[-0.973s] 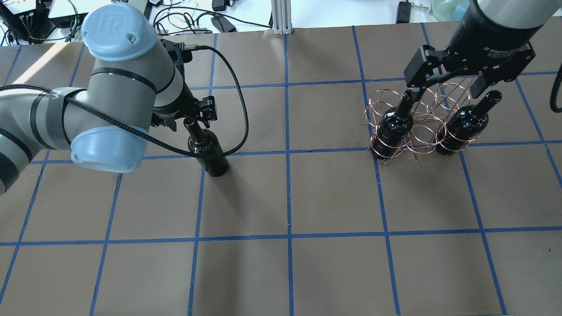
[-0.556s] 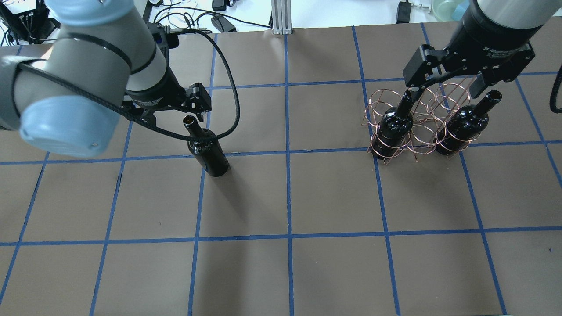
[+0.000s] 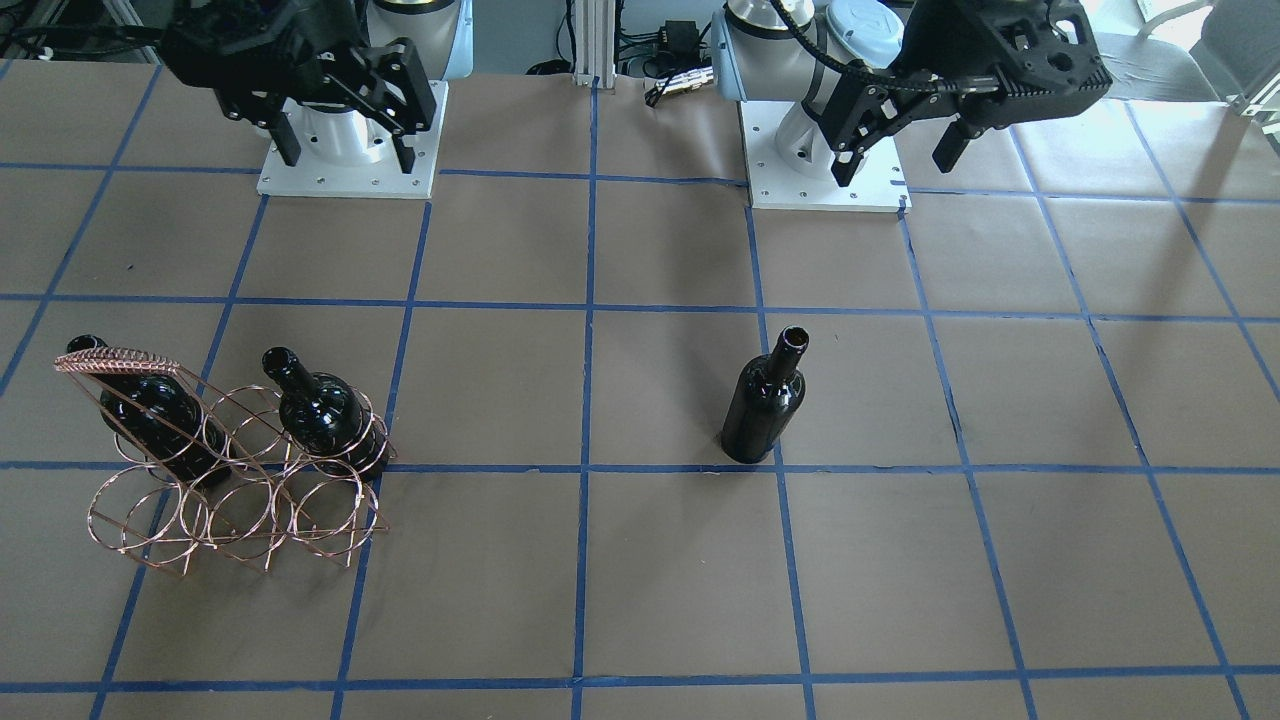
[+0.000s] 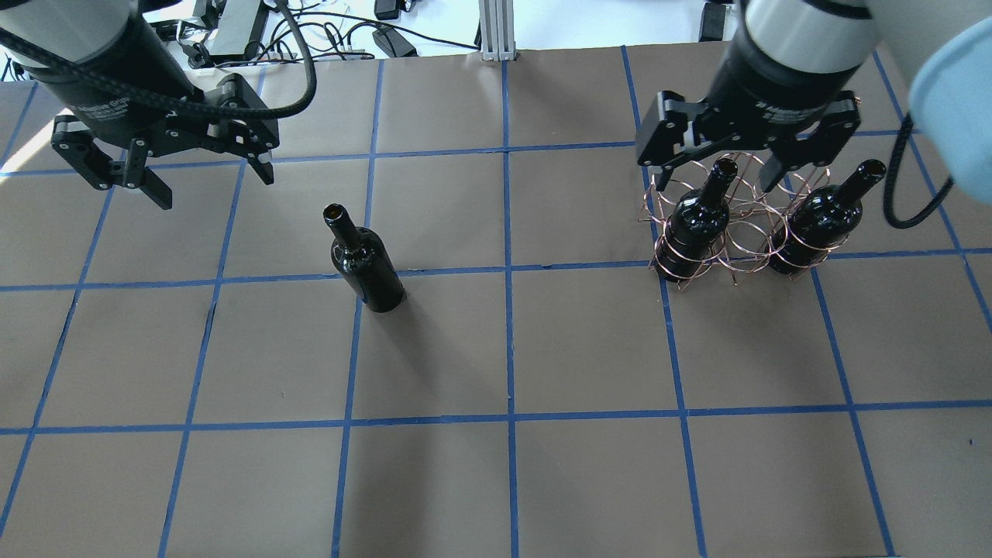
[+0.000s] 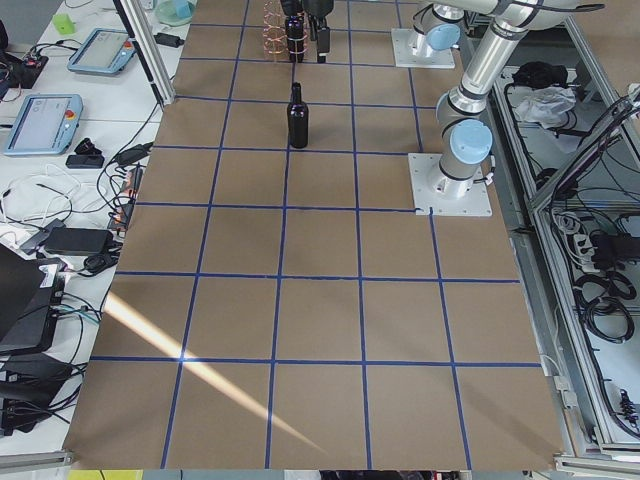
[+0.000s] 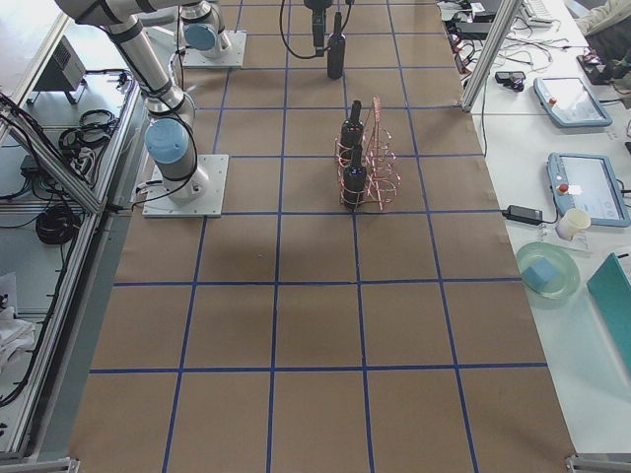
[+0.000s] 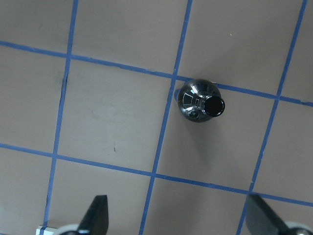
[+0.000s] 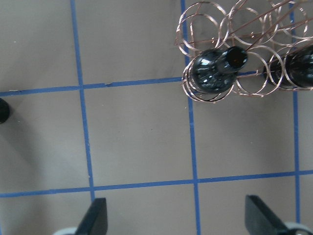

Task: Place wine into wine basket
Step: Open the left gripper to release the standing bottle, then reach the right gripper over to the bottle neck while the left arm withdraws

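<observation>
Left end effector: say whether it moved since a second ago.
Yes. The left end effector has left the neck of the lone wine bottle, going toward the overhead view's left.

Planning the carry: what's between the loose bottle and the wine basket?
Nothing; the overhead exterior view shows bare paper between the wine and the wine basket.
</observation>
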`<state>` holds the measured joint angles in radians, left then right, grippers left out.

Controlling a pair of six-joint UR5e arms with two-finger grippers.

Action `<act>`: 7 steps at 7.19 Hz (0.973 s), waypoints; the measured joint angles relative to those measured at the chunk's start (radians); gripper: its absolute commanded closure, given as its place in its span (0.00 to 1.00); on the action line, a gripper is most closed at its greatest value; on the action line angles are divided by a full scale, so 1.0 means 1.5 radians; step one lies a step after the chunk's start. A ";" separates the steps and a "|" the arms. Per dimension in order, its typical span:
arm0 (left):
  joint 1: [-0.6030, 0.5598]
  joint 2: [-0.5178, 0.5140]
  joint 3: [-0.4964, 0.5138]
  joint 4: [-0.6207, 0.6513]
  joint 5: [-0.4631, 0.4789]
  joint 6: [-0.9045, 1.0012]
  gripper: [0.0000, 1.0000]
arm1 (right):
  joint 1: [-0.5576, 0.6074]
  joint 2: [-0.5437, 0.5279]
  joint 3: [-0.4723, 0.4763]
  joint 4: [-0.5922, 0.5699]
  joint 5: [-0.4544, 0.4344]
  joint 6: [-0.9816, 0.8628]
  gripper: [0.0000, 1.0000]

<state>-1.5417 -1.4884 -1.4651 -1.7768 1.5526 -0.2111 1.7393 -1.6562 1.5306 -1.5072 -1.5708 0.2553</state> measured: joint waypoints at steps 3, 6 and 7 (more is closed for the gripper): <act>0.034 0.009 0.004 -0.035 0.004 0.067 0.00 | 0.185 0.109 -0.064 -0.070 0.000 0.218 0.01; 0.211 0.028 0.030 -0.064 0.043 0.286 0.00 | 0.302 0.256 -0.114 -0.197 -0.006 0.339 0.01; 0.270 0.030 0.037 -0.067 0.050 0.324 0.00 | 0.313 0.274 -0.121 -0.210 -0.006 0.354 0.01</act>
<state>-1.1370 -1.4427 -1.4092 -1.8776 1.6272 0.2747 2.2091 -1.2457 1.3492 -1.8215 -1.5805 0.7870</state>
